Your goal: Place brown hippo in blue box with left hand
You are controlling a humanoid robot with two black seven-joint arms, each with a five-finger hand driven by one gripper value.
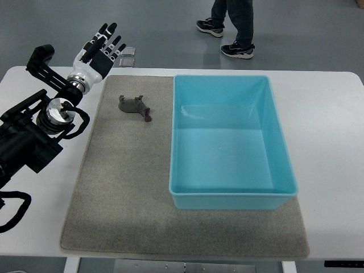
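Top view: one small brown toy hippo (135,107) lies on its side on the grey felt mat (119,187), left of the single light-blue plastic box (230,196), apart from it. Its long axis runs left to right, purplish mouth toward the box, legs upward in the picture. The left hand (99,52) hovers over the white bench (327,119) edge, fingers (108,31) spread, holding nothing. A person's legs (236,25) are cut off at top.

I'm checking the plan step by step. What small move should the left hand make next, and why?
Probably swing the left hand right and toward the robot, above the brown hippo. The hand is open and empty at the mat's far-left corner, while the hippo lies untouched on the mat, left of the blue box.
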